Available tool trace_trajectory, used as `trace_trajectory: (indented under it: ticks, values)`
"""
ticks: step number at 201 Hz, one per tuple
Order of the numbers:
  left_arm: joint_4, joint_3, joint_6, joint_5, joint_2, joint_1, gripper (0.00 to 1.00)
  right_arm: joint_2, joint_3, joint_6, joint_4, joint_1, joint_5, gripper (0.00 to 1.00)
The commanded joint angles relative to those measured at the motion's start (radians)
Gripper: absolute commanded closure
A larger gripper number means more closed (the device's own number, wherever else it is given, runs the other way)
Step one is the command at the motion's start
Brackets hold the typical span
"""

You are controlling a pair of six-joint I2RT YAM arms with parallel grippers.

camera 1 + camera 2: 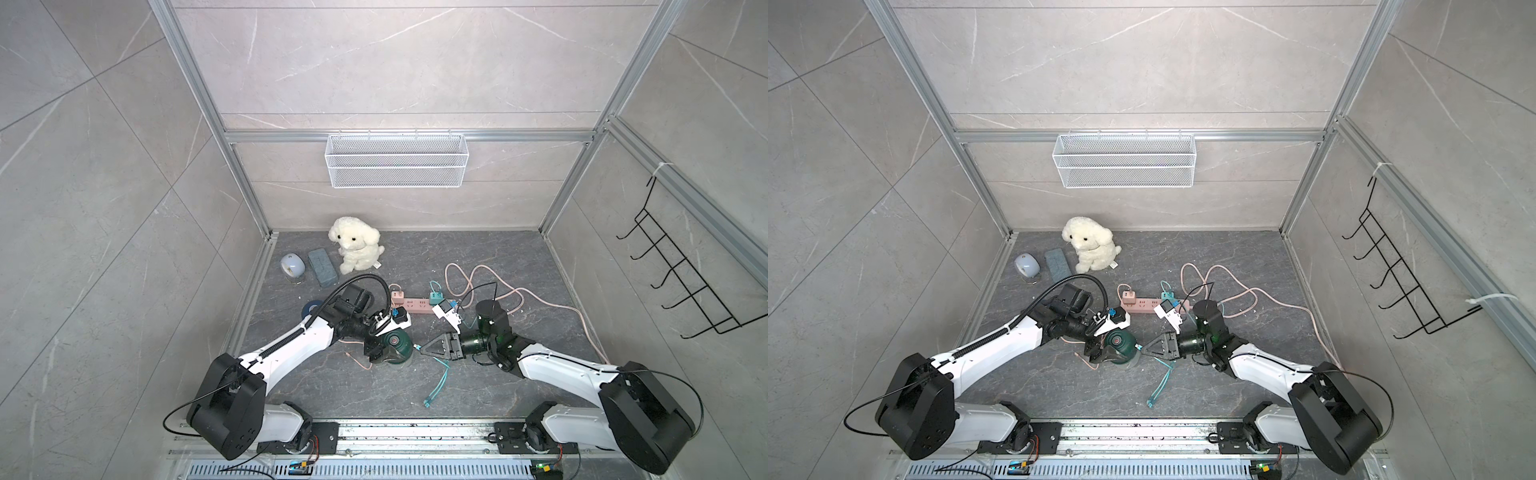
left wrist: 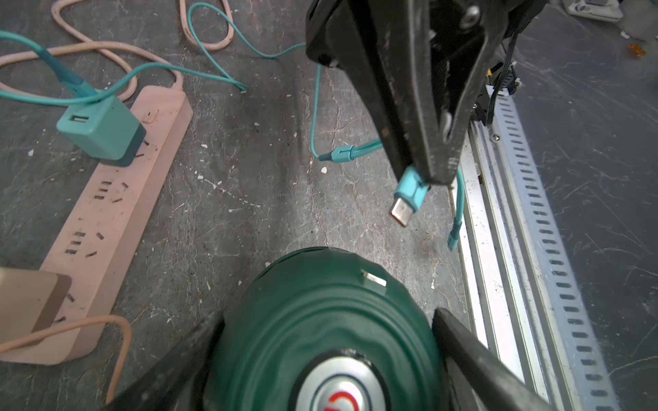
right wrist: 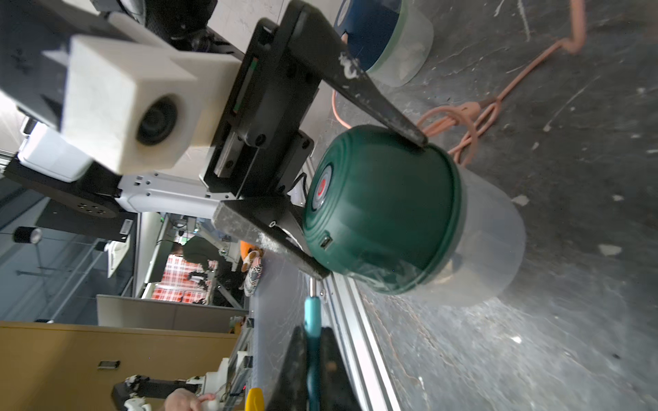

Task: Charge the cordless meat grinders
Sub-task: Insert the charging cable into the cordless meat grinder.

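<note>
The green grinder is held up above the dark tabletop, near the front and about in the middle. It has a clear cup under its green dome. The left tool is opened wide around the dome. One finger touches one side of the dome and the other finger touches the far side, so the left tool has hold of the green grinder.

The right tool is pinched tight on the teal plug at the end of a teal cord. The metal tip of the plug sticks out past the fingertips. It points toward the green grinder and is close to it, but it is not touching. A small charging hole shows on the side of the dome that faces the plug.

The blue grinder sits farther back and to the left, and the left arm hides part of it.

A pink power strip lies behind the two tools. A teal charger block is plugged into it, and the teal cord goes into that block. A white toy dog sits by the back wall.
</note>
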Motion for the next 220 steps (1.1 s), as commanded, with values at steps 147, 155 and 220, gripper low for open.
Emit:
trace_trajectory:
  ticks: [147, 155, 220]
  values:
    - [0.058, 0.042, 0.014, 0.070, -0.059, -0.011, 0.37, 0.137, -0.024, 0.126, 0.296, 0.015, -0.068, 0.93]
    - [0.059, 0.043, 0.011, 0.069, -0.059, -0.012, 0.37, 0.141, -0.023, 0.124, 0.296, 0.015, -0.066, 0.93]
    - [0.059, 0.047, 0.024, 0.054, -0.057, -0.023, 0.38, 0.165, -0.019, 0.142, 0.323, 0.015, -0.075, 0.93]
